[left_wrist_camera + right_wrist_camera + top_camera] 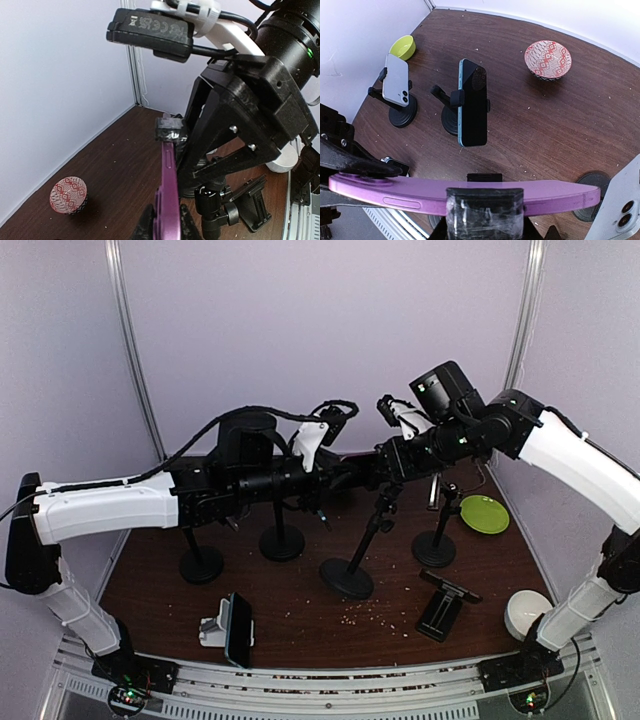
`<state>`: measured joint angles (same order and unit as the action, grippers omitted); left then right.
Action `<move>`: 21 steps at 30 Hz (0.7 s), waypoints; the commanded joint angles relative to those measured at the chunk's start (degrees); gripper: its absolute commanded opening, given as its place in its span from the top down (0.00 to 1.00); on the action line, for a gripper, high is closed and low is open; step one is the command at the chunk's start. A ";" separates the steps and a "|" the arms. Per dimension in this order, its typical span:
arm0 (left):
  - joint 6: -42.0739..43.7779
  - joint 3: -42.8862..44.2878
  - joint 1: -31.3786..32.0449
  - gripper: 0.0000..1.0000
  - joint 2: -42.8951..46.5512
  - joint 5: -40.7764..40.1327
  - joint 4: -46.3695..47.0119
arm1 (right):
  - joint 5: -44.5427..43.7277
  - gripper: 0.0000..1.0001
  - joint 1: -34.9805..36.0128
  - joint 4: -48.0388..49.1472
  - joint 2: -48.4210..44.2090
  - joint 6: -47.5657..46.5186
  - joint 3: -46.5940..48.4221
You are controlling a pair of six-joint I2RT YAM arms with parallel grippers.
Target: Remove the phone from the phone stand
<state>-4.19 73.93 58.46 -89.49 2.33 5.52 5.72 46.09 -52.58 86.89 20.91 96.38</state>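
A purple phone [170,190] is held edge-on between the fingers of my left gripper [167,220], which is shut on it. My right gripper [485,194] is shut on the same purple phone [560,195], with its taped fingertip [485,212] on the near side and its black fingertip [485,177] behind. That taped fingertip [170,129] sits at the phone's far end in the left wrist view. The black phone stand [365,540] rises from its round base [347,578] under both grippers; its knob [216,210] shows beside the phone. The arms hide the phone from above, and I cannot tell whether the clamp still grips it.
Other stands hold a white phone [396,80] and a blue phone [472,102]. A red patterned bowl [548,60] and a green bowl [402,46] sit on the table. A phone on a white stand [238,628], a flat black stand [442,605] and a white bowl [527,612] lie near the front.
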 commanded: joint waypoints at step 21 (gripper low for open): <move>0.11 1.55 0.08 1.00 1.93 -1.10 0.46 | -2.72 1.00 -0.51 3.81 -1.62 -5.96 -0.20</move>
<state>-4.21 73.93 58.46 -89.43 1.34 4.14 6.55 45.95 -51.13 86.98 16.67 95.18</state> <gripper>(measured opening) 0.086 0.285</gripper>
